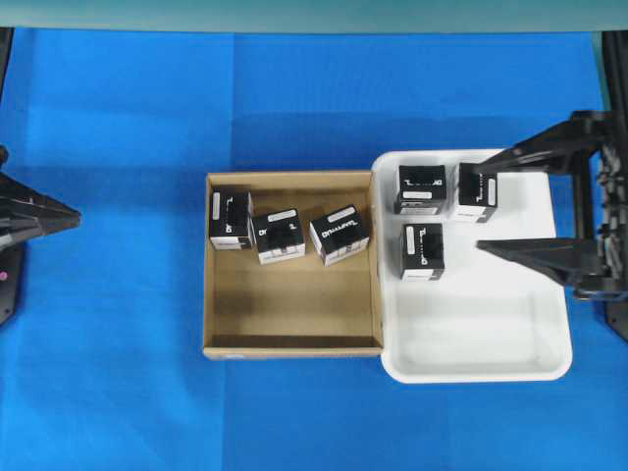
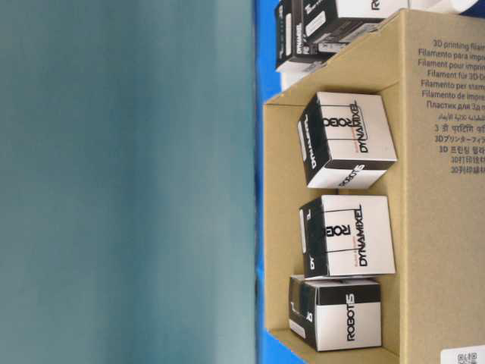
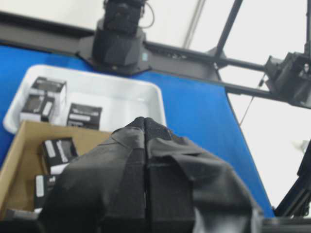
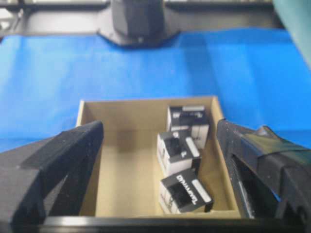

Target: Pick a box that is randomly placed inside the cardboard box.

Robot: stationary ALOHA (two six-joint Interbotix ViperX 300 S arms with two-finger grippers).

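The brown cardboard box [image 1: 292, 314] lies mid-table. Three small black cartons stand along its far wall: one at the left [image 1: 231, 218], one in the middle [image 1: 279, 235], and a tilted one with bold white wording [image 1: 339, 235]. My right gripper [image 1: 486, 204] is open and empty, above the white tray to the right of the cardboard box. In the right wrist view [image 4: 160, 126] its jaws frame the cardboard box [image 4: 126, 165] and the cartons [image 4: 177, 150]. My left gripper [image 1: 74, 218] is shut and empty at the far left; the left wrist view [image 3: 145, 121] shows its jaws pressed together.
A white plastic tray [image 1: 491, 334] touches the cardboard box's right wall and holds three more black cartons [image 1: 420, 188], [image 1: 477, 191], [image 1: 423, 251]. Blue cloth [image 1: 118, 373] covers the table. The near half of the cardboard box floor is bare.
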